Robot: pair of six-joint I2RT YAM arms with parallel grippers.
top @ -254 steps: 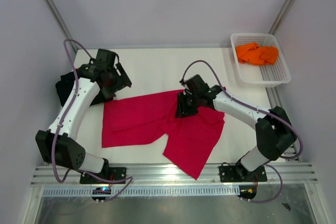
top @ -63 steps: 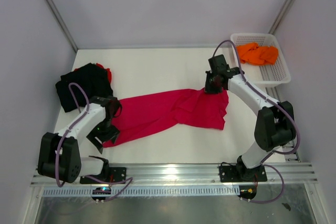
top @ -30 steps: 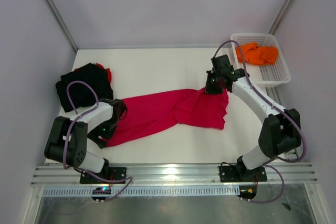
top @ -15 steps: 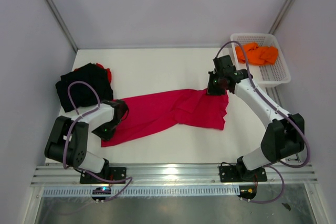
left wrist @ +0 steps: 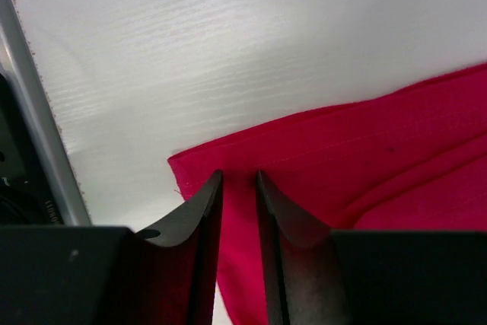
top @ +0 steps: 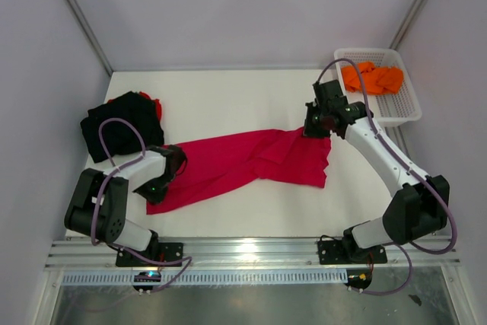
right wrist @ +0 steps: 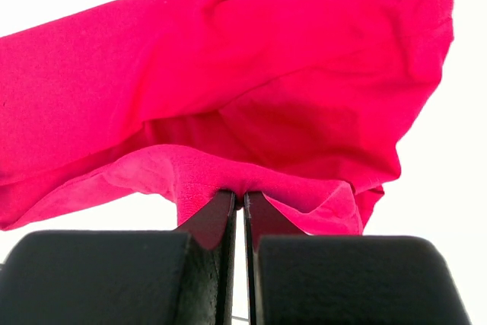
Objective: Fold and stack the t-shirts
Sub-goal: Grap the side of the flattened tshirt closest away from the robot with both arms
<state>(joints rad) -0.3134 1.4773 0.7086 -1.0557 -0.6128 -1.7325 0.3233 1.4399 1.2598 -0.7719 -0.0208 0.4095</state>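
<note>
our right gripper has carried its pinch of the crimson t-shirt closer to the mesh basket. the shirt lies stretched away from the basket. our left gripper straddles the corner farthest from the basket, jaws nearly together; we cannot tell if it grips. pulling further could slip that corner free.

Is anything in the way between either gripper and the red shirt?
Nothing visible does. The left gripper straddles the near-left corner of the shirt, and the right gripper pinches its far-right edge.
</note>
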